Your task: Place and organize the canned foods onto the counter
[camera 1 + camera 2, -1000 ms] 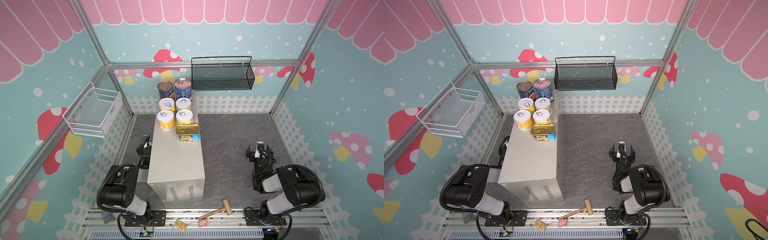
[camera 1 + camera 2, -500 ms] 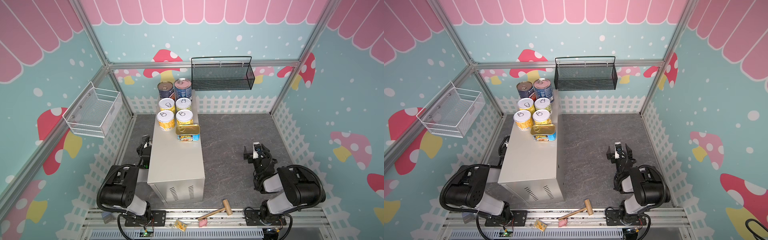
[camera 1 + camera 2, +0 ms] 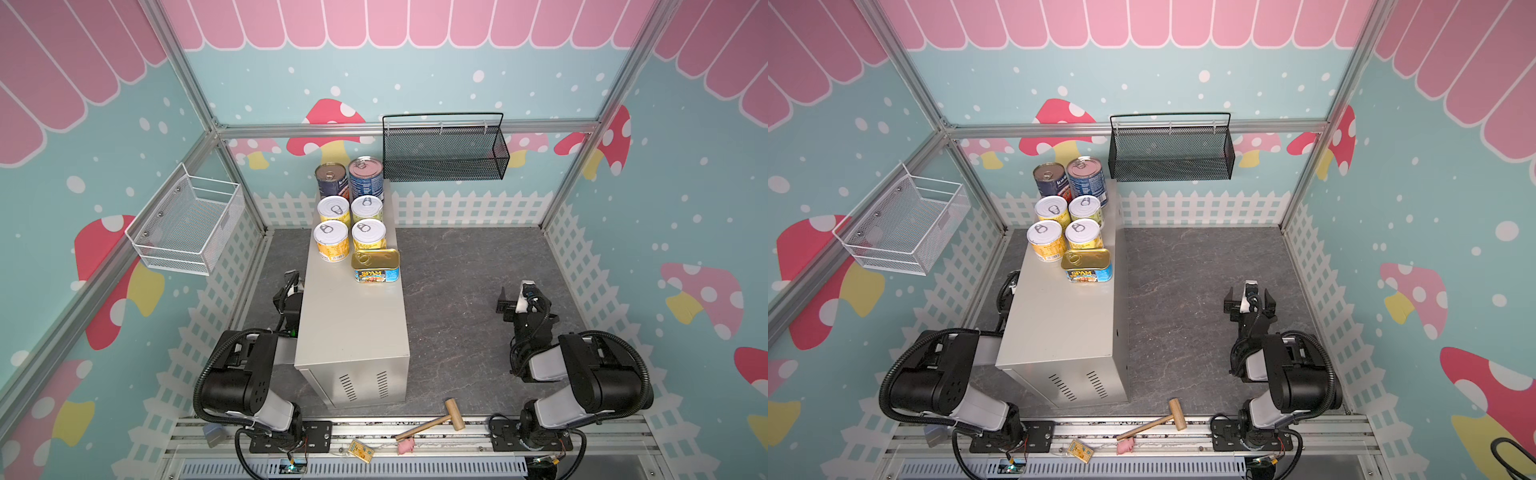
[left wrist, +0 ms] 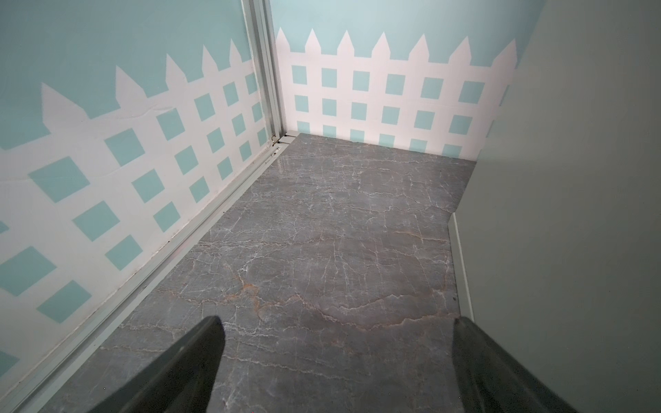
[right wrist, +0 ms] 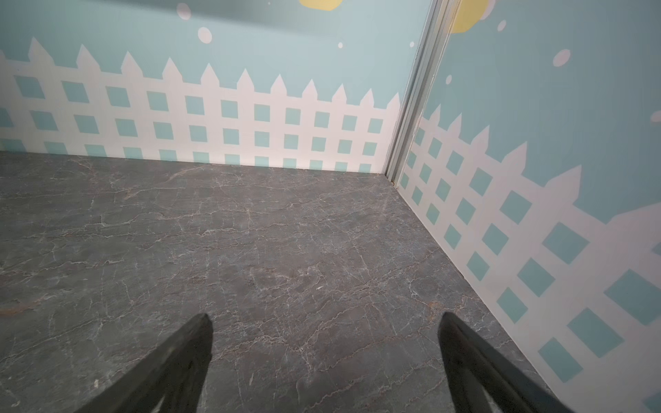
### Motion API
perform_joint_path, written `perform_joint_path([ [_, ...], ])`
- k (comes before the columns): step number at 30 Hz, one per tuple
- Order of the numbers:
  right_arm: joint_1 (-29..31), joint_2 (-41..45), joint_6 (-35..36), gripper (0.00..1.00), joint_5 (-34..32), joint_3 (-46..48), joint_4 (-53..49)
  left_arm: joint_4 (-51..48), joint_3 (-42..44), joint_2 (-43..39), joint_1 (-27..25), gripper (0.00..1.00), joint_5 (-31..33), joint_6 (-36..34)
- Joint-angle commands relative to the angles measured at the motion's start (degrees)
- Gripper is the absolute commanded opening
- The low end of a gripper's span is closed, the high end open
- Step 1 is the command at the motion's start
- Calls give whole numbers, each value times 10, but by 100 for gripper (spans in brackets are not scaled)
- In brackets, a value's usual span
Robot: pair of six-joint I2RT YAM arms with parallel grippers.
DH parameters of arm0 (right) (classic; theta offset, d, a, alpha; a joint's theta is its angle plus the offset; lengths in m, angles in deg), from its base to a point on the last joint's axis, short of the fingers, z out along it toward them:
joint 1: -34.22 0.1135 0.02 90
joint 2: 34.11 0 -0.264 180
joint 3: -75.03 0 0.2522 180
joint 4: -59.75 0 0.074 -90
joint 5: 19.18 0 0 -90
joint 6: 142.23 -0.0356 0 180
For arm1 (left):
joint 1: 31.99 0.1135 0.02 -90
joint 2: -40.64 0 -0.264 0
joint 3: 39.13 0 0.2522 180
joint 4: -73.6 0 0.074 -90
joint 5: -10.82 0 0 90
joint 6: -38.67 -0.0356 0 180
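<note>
The canned foods all stand on the far end of the counter point(image 3: 353, 328) point(image 3: 1059, 324), a tall beige-grey box. Two tall dark-blue cans point(image 3: 365, 178) point(image 3: 1087, 178) are at the back. Several short yellow cans point(image 3: 331, 241) point(image 3: 1044, 239) stand in front of them. The SPAM tin point(image 3: 376, 266) point(image 3: 1087, 266) is nearest. My left gripper point(image 3: 291, 286) point(image 4: 336, 336) is low beside the counter's left wall, open over bare floor. My right gripper point(image 3: 519, 297) point(image 3: 1249, 299) point(image 5: 325, 332) hangs open over the floor at the right, with nothing between its fingers.
A black mesh basket point(image 3: 444, 153) hangs on the back wall and a white wire basket point(image 3: 187, 228) on the left wall. A wooden mallet point(image 3: 432, 419), a pink toy point(image 3: 405, 446) and a yellow tag point(image 3: 360, 451) lie along the front rail.
My right gripper has shifted slightly sideways over the floor, still open. The left arm and the tins have not moved.
</note>
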Motion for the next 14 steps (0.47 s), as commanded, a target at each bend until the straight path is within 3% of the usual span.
perform_joint_path([
  [1,-1,2,-2,99,6,-7,0,3,-3,-1,1,100,7,1],
  [14,-1,-1,20,99,62,-21,-23,4,-3,-1,1,99,7,1],
])
